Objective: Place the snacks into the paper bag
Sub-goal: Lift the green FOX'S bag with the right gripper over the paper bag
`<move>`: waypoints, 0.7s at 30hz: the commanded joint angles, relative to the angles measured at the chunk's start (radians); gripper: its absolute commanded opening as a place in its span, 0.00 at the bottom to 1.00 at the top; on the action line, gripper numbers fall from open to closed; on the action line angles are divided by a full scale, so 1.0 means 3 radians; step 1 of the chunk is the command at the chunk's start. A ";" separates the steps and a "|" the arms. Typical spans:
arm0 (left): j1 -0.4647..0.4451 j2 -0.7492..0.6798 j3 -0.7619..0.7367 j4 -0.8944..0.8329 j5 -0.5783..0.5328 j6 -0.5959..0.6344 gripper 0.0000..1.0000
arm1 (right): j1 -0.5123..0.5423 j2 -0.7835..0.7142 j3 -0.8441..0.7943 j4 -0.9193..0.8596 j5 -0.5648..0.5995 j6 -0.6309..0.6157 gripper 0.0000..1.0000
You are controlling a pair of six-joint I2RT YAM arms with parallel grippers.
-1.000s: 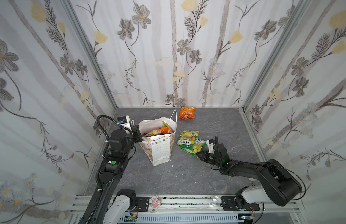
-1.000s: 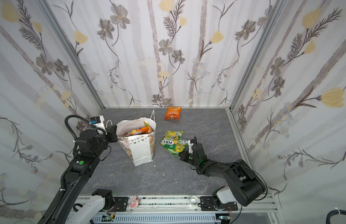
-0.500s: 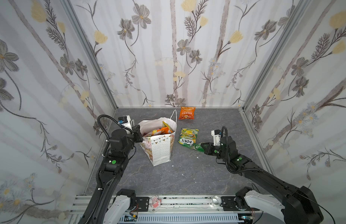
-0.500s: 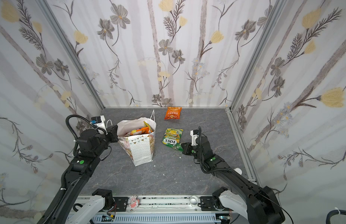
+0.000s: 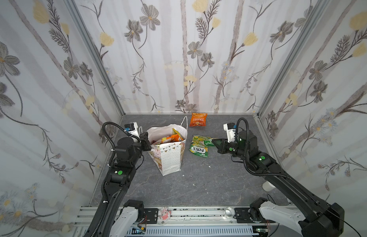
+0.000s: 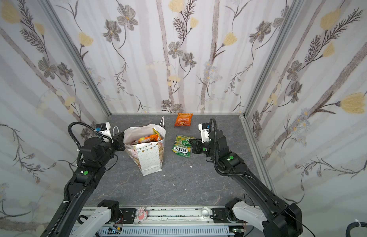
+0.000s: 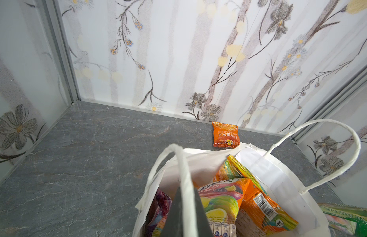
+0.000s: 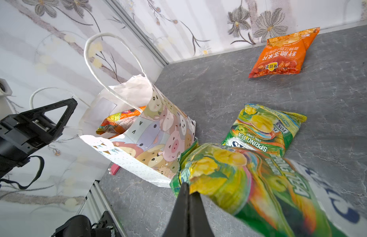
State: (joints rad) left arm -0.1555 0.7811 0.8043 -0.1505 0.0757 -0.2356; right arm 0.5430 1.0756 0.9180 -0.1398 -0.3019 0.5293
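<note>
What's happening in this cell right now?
The left fingers are shut in the handle loop of the bag, and several packets are already inside. The right fingers are shut on a green packet, held off the table beside the bag. A second green packet and an orange packet lie on the table.

Nearest green pkt blurry, edge-cropped

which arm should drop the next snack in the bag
Right. The right gripper is shut on a green packet, close beside the paper bag. The left gripper is occupied, shut in the bag's handle loop.
</note>
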 commanded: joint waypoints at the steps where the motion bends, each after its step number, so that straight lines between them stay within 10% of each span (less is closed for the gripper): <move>1: 0.0009 -0.0012 -0.0007 0.0121 -0.0012 -0.0003 0.08 | 0.0057 0.0053 0.0123 0.0043 -0.0093 -0.0116 0.00; 21: 0.0007 -0.0019 -0.0010 0.0128 0.0011 -0.0007 0.08 | 0.0586 0.0416 0.1090 -0.0151 -0.0048 -0.0449 0.00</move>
State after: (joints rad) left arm -0.1555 0.7792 0.8036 -0.1501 0.0795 -0.2356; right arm 0.7063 1.1889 1.2087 -0.2123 -0.3080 0.4294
